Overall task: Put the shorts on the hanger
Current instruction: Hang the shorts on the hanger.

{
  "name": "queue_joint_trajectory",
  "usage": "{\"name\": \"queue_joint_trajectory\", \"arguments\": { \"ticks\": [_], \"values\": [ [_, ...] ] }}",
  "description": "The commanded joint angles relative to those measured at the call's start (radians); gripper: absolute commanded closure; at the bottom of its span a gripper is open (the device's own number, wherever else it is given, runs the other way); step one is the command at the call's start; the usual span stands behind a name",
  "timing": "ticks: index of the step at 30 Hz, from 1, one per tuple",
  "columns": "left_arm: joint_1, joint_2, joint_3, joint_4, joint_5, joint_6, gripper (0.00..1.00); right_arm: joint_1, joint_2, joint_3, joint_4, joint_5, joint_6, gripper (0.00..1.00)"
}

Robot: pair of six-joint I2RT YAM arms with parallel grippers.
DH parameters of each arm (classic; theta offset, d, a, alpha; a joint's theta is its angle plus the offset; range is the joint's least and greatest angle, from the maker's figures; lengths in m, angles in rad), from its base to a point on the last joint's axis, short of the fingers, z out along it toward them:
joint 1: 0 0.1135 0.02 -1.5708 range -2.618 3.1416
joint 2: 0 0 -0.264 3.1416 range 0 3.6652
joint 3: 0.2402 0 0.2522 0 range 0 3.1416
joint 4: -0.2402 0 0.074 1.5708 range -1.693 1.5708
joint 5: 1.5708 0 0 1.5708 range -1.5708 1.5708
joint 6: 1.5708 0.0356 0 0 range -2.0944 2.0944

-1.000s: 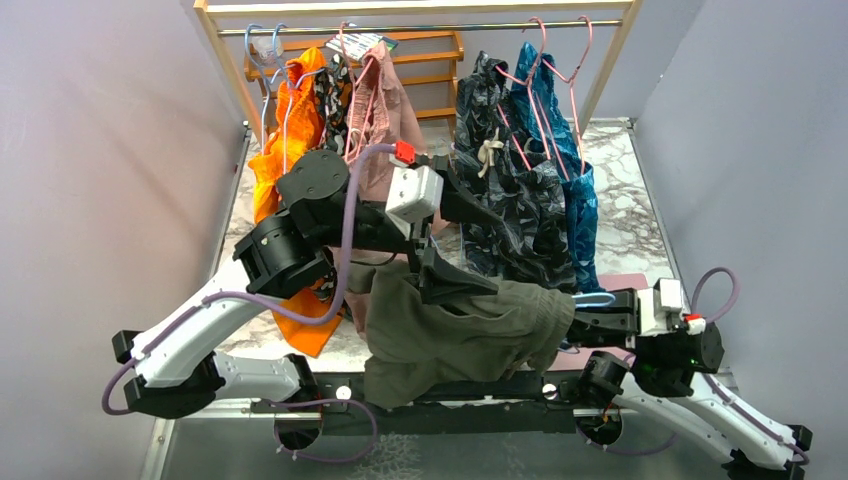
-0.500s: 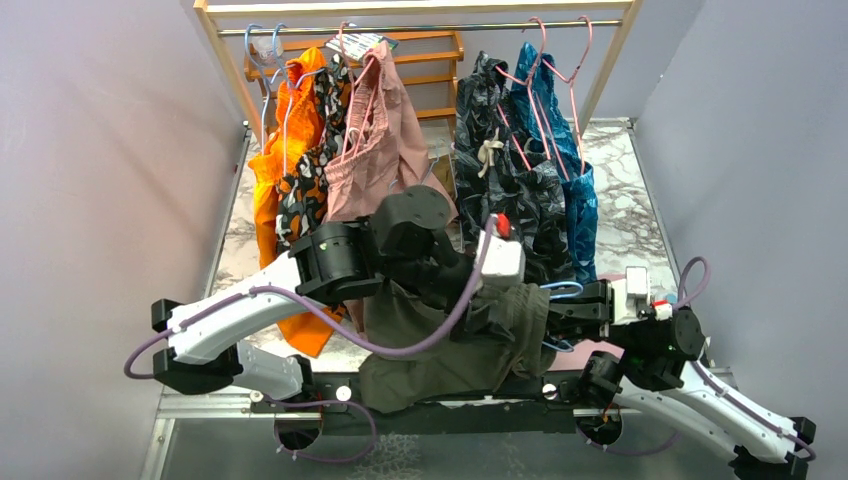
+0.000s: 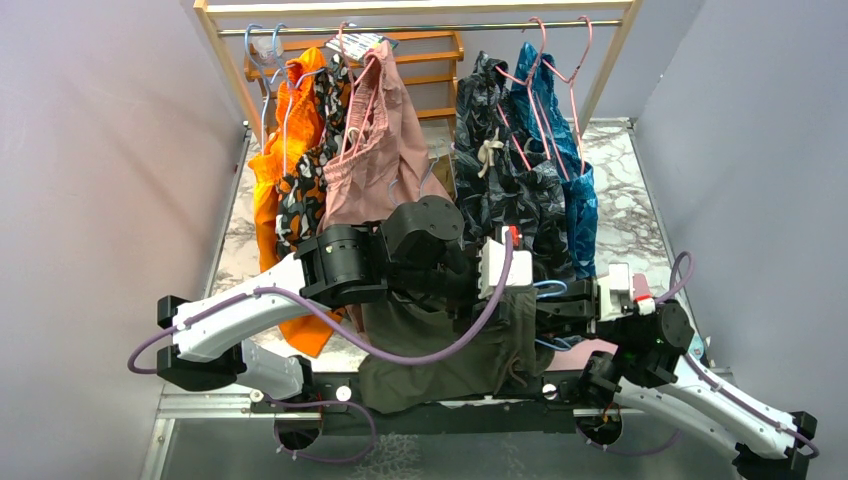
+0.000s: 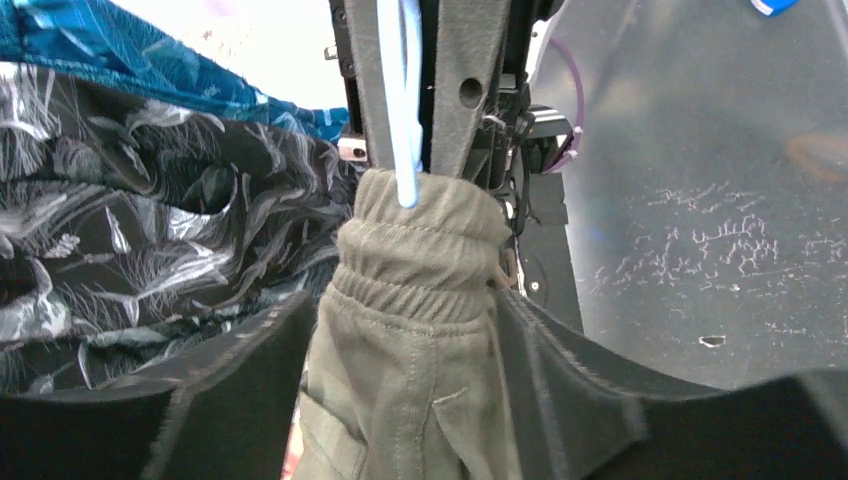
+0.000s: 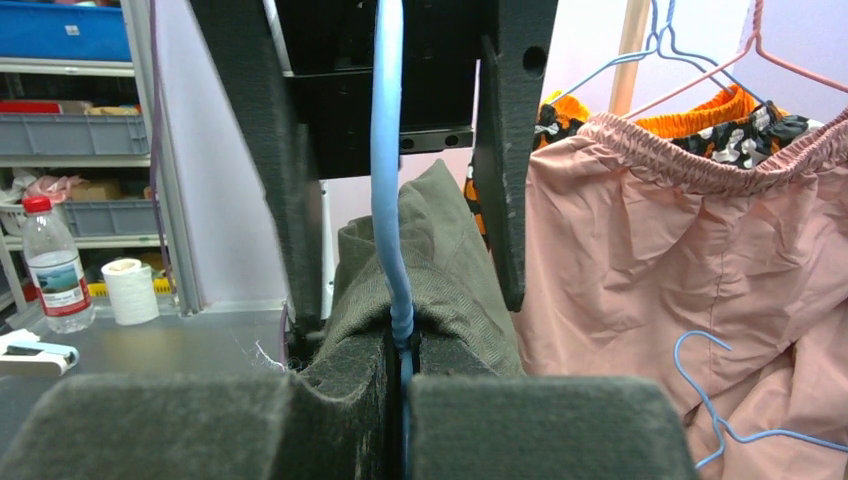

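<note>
The olive-green shorts (image 3: 440,345) hang bunched over the table's near edge. The light-blue hanger (image 3: 550,288) runs up out of their waistband. My left gripper (image 3: 518,298) reaches across from the left. In the left wrist view its jaws (image 4: 400,330) stand wide, closing on both sides of the gathered waistband (image 4: 415,260), with the hanger wire (image 4: 405,100) rising above. My right gripper (image 3: 552,308) faces it closely. In the right wrist view (image 5: 402,350) it is shut on the hanger wire (image 5: 386,150), right against the shorts (image 5: 450,270).
A wooden rack with a metal rod (image 3: 420,28) stands at the back, holding an orange garment (image 3: 290,140), dusty-pink shorts (image 3: 375,150), dark leaf-print shorts (image 3: 500,170), a blue garment (image 3: 560,140) and pink hangers. A spare blue hanger (image 5: 720,420) lies against the pink shorts. The table is marble (image 3: 640,220).
My left arm has moved down, carrying the shorts' waistband up against the right gripper, so the cloth is now bunched. The right gripper has shifted slightly left.
</note>
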Motion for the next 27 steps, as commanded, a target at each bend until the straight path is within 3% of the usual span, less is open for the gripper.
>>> {"name": "queue_joint_trajectory", "arguments": {
  "ticks": [1,8,11,16,21,27],
  "values": [
    [-0.005,-0.002,-0.013,-0.046,-0.055,0.017,0.37,0.006,-0.001,0.049,0.048,-0.033,-0.024,0.99],
    [-0.004,-0.01,-0.046,-0.058,-0.021,0.021,0.39,0.005,0.006,0.062,0.051,-0.043,-0.027,0.99],
    [-0.004,-0.007,-0.064,-0.062,-0.011,0.022,0.52,0.006,0.012,0.067,0.054,-0.053,-0.027,0.99],
    [-0.004,-0.001,-0.067,-0.061,-0.002,0.023,1.0,0.006,0.026,0.076,0.054,-0.066,-0.025,0.99],
    [-0.004,-0.019,-0.075,-0.051,-0.013,0.024,1.0,0.005,0.033,0.109,-0.005,-0.059,-0.039,0.98],
    [-0.004,-0.117,-0.193,0.04,-0.13,0.003,1.0,0.006,0.031,0.194,-0.192,0.005,-0.052,0.55]
  ]
}}
